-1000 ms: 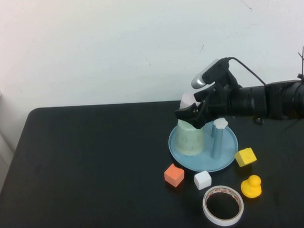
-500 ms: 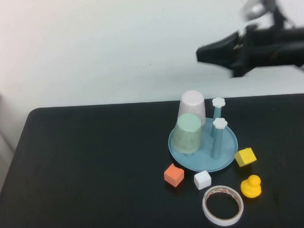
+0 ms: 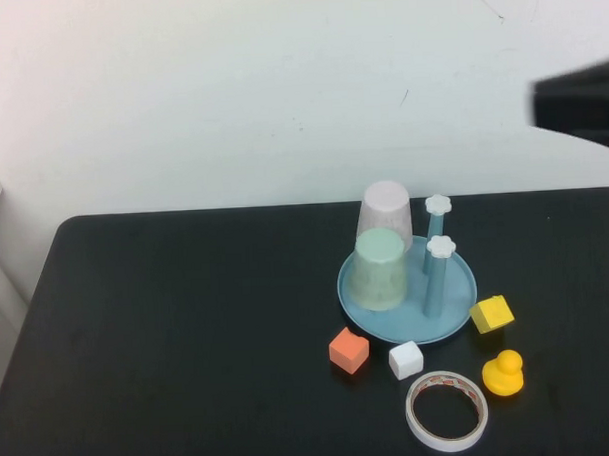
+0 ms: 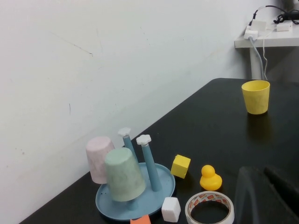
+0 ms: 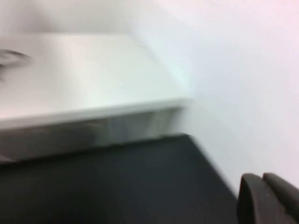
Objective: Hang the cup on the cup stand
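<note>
The pale mint-green cup (image 3: 376, 271) (image 4: 124, 173) rests mouth-down and slightly tilted on the light-blue cup stand (image 3: 413, 326) (image 4: 161, 176); what carries it is hidden inside it. Two bare posts with white flower caps (image 3: 441, 247) stand beside it. My right arm (image 3: 578, 103) is a dark blur high at the right edge, far from the stand. My right gripper (image 5: 261, 177) is shut on nothing, facing a white wall. My left gripper (image 4: 261, 173) is shut and empty, high above the table; it does not show in the high view.
A whitish-pink cup (image 3: 386, 210) stands mouth-down behind the mint one. In front of the stand lie an orange cube (image 3: 349, 350), a white cube (image 3: 406, 360), a yellow cube (image 3: 492, 314), a yellow duck (image 3: 504, 372) and a tape roll (image 3: 446, 411). A yellow cup (image 4: 255, 96) stands farther off.
My right gripper let go of the mint cup, shut, and swung up and away to the right. The cup stayed on the stand. The left arm held still.
</note>
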Motion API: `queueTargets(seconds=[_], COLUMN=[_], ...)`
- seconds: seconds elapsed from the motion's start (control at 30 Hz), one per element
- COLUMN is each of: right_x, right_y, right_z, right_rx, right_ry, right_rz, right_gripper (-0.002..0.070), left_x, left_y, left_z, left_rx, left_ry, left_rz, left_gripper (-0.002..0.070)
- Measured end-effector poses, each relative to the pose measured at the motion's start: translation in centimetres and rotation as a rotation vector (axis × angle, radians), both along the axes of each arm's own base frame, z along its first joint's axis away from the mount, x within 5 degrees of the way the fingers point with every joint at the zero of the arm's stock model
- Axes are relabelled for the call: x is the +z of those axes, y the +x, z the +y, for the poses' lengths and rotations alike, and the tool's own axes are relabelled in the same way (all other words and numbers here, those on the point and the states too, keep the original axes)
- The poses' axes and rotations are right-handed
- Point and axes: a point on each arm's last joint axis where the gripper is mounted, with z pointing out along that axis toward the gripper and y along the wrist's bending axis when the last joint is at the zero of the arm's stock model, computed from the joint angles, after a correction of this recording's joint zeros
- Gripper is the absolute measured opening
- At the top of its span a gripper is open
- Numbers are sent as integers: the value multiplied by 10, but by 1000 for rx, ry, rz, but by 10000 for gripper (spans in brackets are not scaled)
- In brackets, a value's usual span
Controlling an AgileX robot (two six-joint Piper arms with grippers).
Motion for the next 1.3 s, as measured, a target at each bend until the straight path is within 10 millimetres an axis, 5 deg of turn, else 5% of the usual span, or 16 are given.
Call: queueTargets(seconds=[0.17, 0.37, 0.53, 1.0, 1.3], right_x=[-2, -13, -29, -79, -116], right_y=[-61, -127, -162, -186, -173], right_z=[-15, -20, -25, -52, -69], right_rx=[-199, -239, -274, -631, -838], right_ry=[-53, -52, -76, 56, 92], right_rz=[-116, -235, -294, -398, -361], right_gripper=[6, 6, 5, 0, 0], left_x=[0, 0, 0, -2, -3], left_y=[0, 0, 0, -2, -3], left_z=[0, 0, 0, -2, -2], left_rx=[0, 0, 0, -30, -36], left_ry=[0, 0, 0, 22, 26], left_rz=[0, 0, 0, 14, 18], left_gripper=[0, 0, 0, 0, 0])
